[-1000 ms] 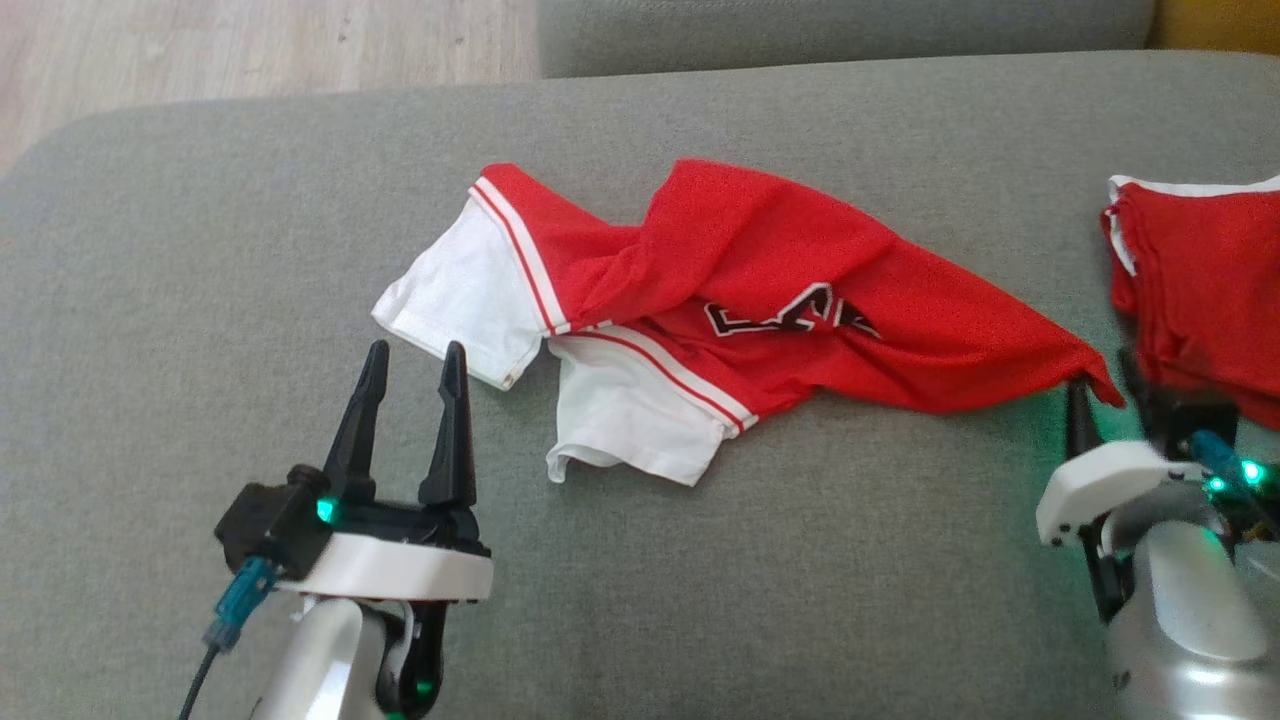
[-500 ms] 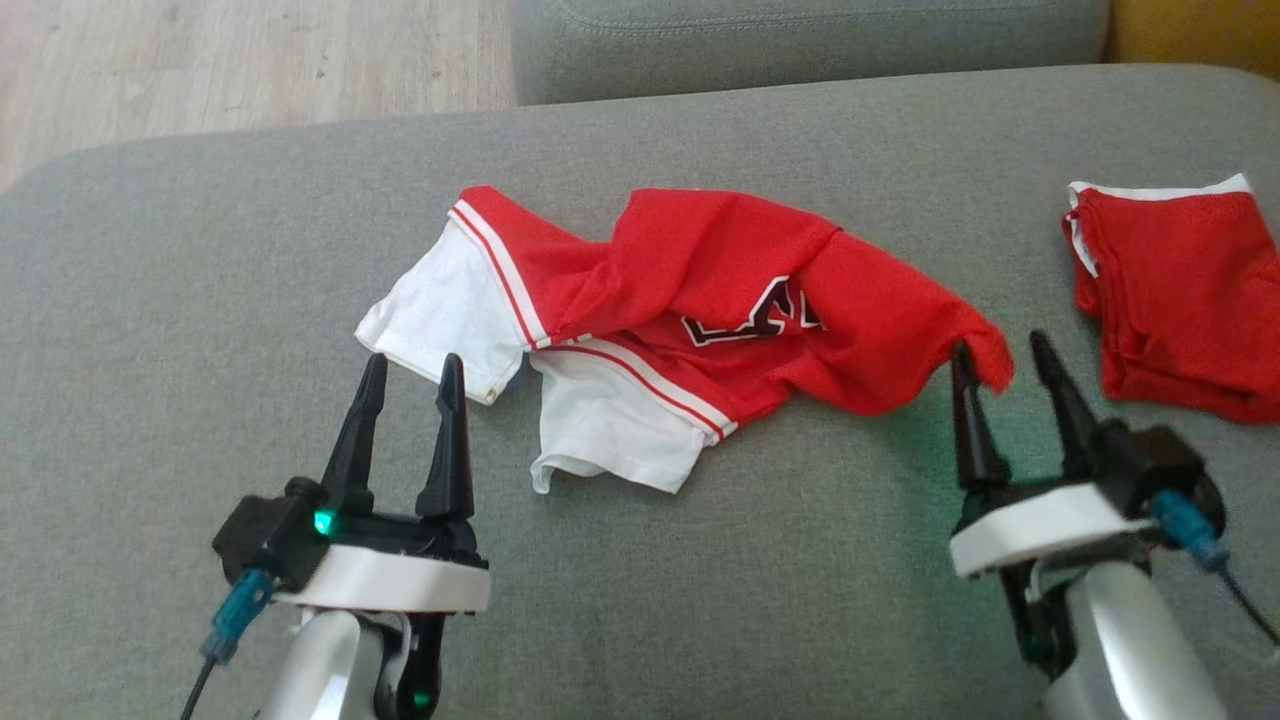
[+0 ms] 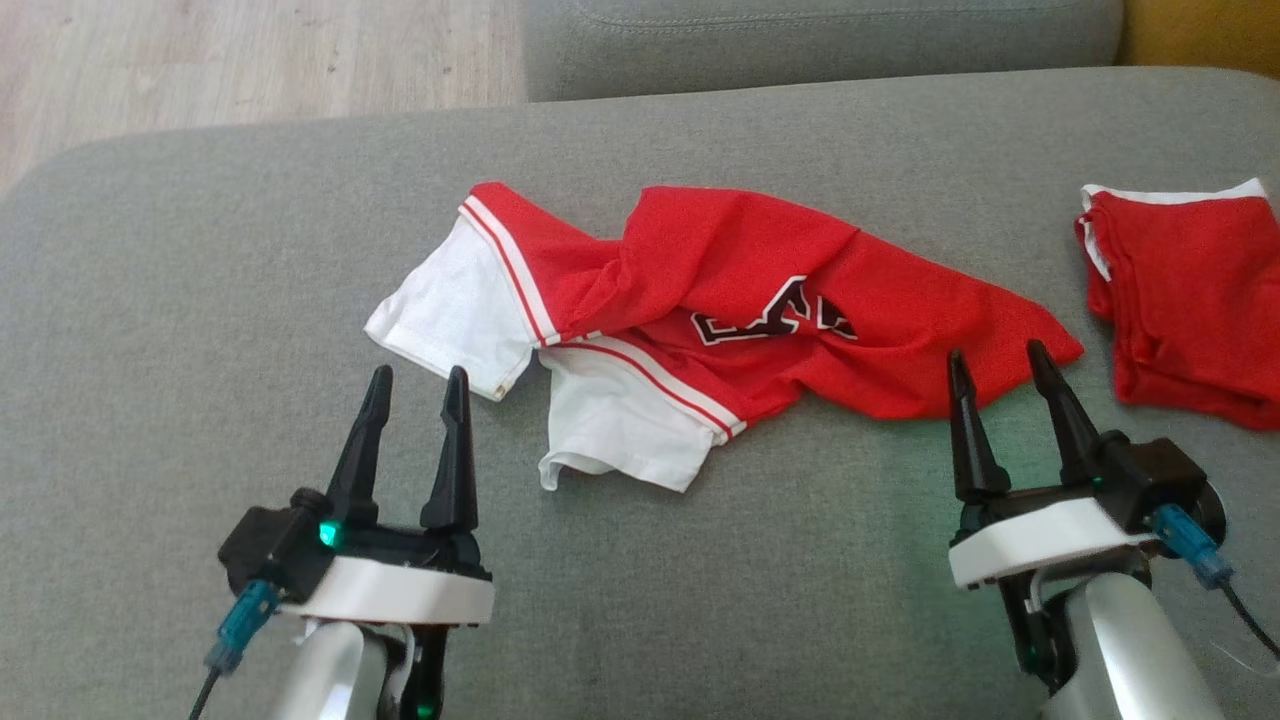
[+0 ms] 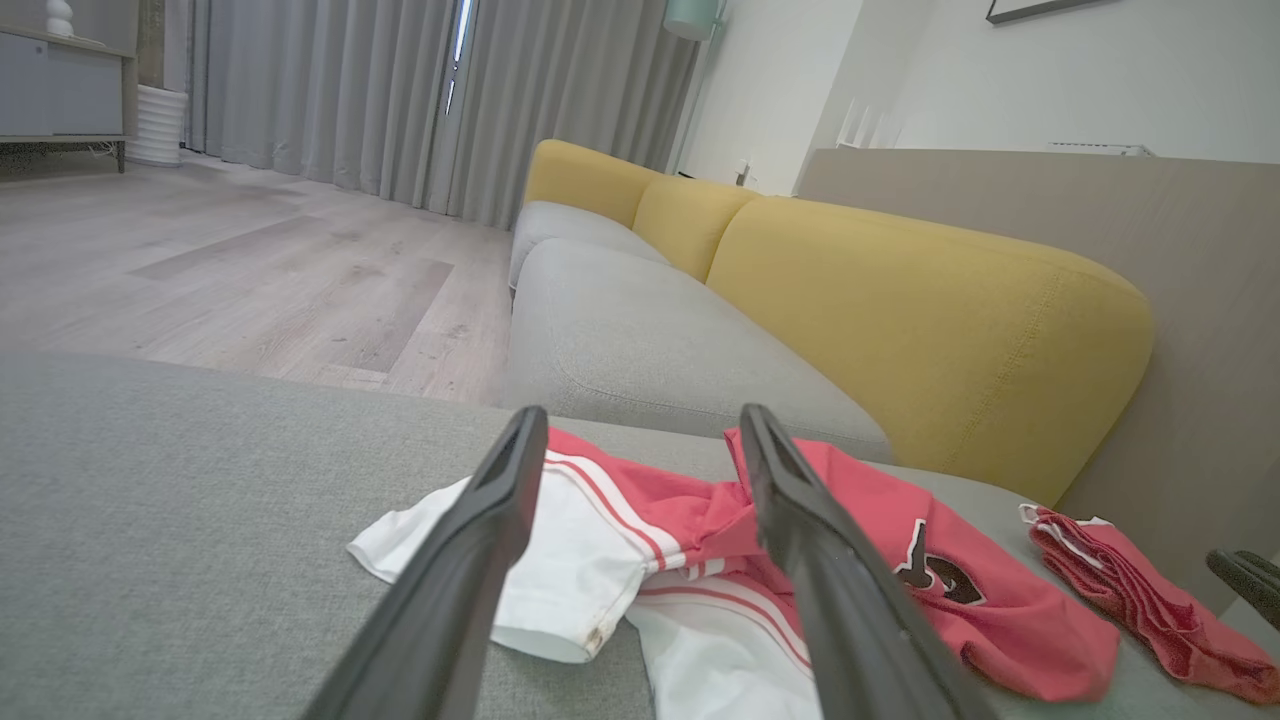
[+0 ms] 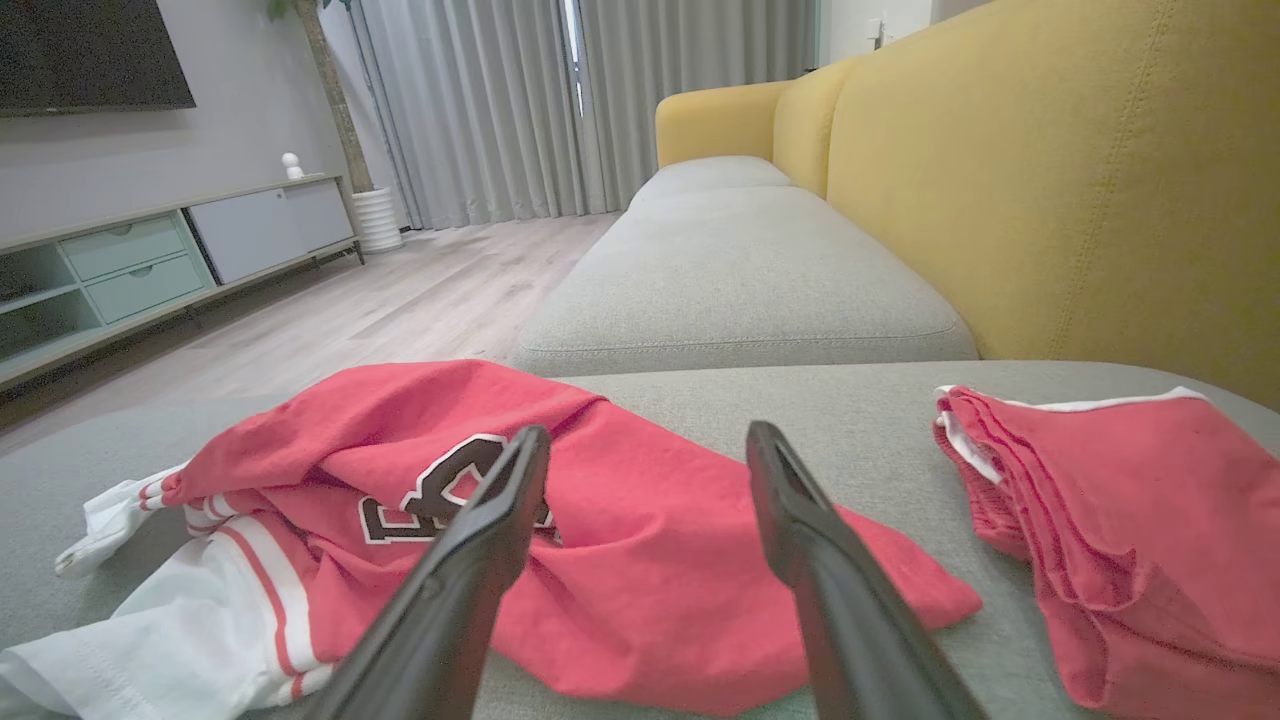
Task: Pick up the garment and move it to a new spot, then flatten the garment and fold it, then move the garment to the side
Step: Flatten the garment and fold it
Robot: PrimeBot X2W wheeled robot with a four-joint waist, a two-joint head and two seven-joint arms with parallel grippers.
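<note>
The crumpled red mesh jersey with white sleeves (image 3: 700, 320) lies twisted near the middle of the grey fabric sofa cushion (image 3: 200, 300), not yet flat. Our right gripper (image 3: 997, 352) stands spread and empty at its red hem corner. Our left gripper (image 3: 419, 372), likewise spread and empty, waits just short of a white sleeve. We judge each is posted at one end so we can pull the cloth straight. A folded red garment (image 3: 1190, 300) rests apart on the right, likely the side pile.
</note>
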